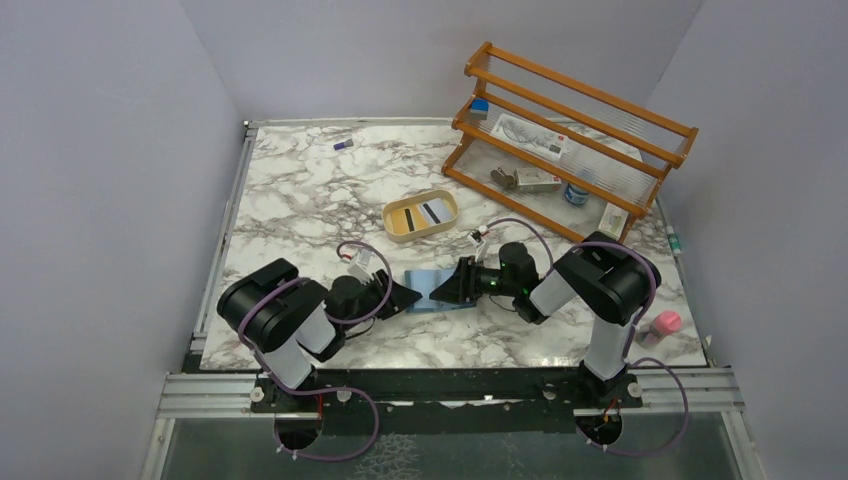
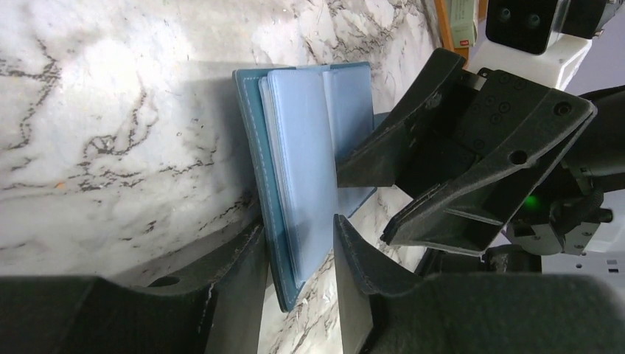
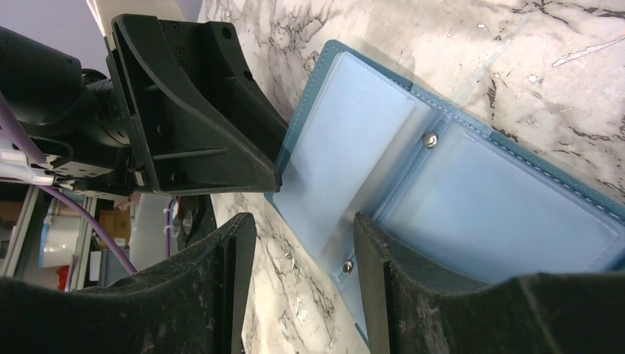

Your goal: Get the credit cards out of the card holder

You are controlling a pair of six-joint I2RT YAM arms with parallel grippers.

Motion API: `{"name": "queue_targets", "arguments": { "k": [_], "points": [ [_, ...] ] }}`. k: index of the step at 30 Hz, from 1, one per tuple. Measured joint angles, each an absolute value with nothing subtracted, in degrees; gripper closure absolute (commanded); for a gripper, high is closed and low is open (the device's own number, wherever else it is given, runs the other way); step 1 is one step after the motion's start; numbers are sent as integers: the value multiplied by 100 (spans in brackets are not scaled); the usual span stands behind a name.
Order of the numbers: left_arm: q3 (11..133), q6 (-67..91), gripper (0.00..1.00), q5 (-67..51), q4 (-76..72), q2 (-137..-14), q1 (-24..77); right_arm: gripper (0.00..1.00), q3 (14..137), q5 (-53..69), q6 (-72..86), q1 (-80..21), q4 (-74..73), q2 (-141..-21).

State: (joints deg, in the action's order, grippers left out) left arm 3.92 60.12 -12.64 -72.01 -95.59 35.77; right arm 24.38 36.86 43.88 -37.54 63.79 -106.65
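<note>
The card holder [image 1: 425, 283] is lying opened flat on the table [image 1: 300, 210], toward the near side and about midway across, right between the two claws. Its outer cover is showing teal with a stitched border, and the inside is showing a paler blue with glossy clear sleeves. One sleeve leaf is standing up off the spine, and two small metal studs [image 3: 430, 139] are glinting along the fold.

The credit cards [image 1: 421, 214] are resting in a tan oval tray [image 1: 386, 218] just beyond the holder. They are showing yellow, white and a dark stripe.

The left claw [image 2: 298, 258] is straddling one end of the holder, with the teal cover against one finger and a sliver of marble showing beside the other. Whether it is actually pinching cannot be told. The right claw [image 3: 304, 251] is released, its fingers spread around the edge of the raised sleeve, with one tip lying on the inner page.

The holder is sitting well away from the table's left and right edges, and the near edge is running close by the arm bases. Bare marble is stretching to the left and far left. A wooden rack [image 1: 560, 130] is filling the far right corner, a pink object [image 1: 665, 323] is sitting near the right edge, and a small purple item [image 1: 344, 145] is lying by the far edge.
</note>
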Motion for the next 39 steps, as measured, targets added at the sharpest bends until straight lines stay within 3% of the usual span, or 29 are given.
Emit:
{"name": "queue_targets", "arguments": {
  "k": [11, 19, 26, 33, 36, 39],
  "points": [
    [235, 6132, 75, -1249, -7408, -9640, 3588, 43, 2436, 3712, 4397, -3754, 6466, -10709],
    [121, 6392, 69, -1245, -8558, -10484, 3586, 43, 2432, 3734, 4392, -3754, 6508, -10724],
    [150, 6624, 69, -1282, -8796, -10785, 3507, 43, 2432, 3739, 4392, -3754, 6510, -10726],
    [156, 6681, 82, -1350, -8796, -10857, 3424, 43, 2432, 3763, 4392, -3754, 6569, -10759],
    [156, 6685, 99, -1387, -8796, -10879, 3374, 43, 2432, 3787, 4392, -3754, 6613, -10785],
    [154, 6694, 100, -1424, -8794, -10881, 3347, 43, 2432, 3824, 4394, -3754, 6676, -10814]
  ]
}}
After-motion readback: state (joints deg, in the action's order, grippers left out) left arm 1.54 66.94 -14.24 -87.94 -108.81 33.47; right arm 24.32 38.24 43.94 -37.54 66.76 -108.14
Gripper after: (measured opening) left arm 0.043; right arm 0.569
